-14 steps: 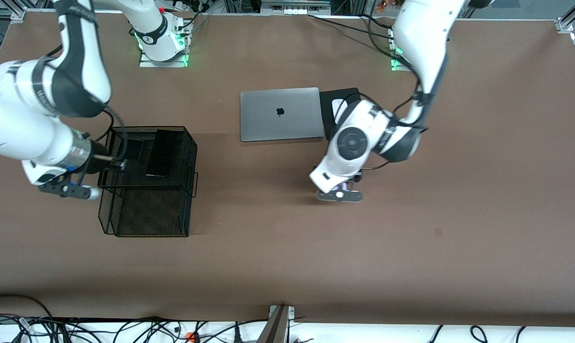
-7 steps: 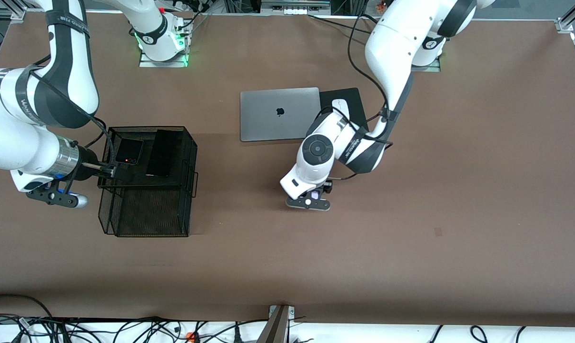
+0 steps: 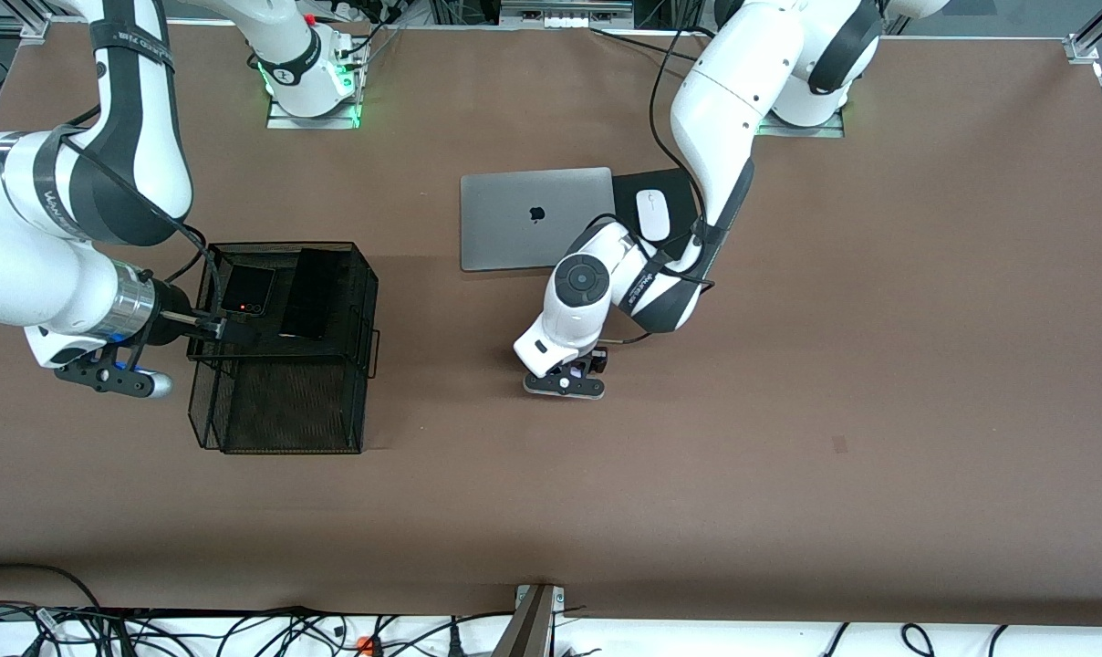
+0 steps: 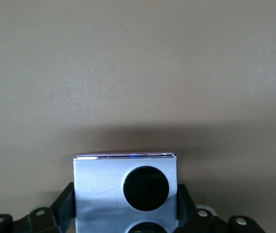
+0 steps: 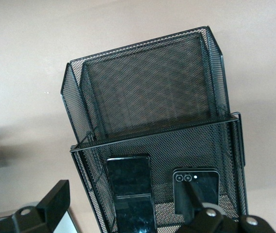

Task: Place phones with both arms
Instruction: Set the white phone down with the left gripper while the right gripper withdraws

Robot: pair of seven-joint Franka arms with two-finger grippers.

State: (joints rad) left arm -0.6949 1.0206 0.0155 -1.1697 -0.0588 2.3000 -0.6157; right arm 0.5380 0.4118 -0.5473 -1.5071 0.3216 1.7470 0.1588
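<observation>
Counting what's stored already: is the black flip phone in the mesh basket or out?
In: the flip phone lies in the basket's upper tray beside the slab phone.

The table (image 3: 788, 456) has a matt brown top, smooth like paper or cloth. The basket (image 5: 147, 97) is black wire mesh; the slab phone (image 5: 130, 194) and flip phone (image 5: 198, 191) in it look glossy black. The lilac-white phone (image 4: 108, 187) has a satin face and a shiny metal edge, and the laptop (image 3: 514, 219) is matt silver metal.

Silver laptop (image 3: 537, 218) beside white mouse (image 3: 652, 214) — mesh basket (image 3: 282, 401).
</observation>
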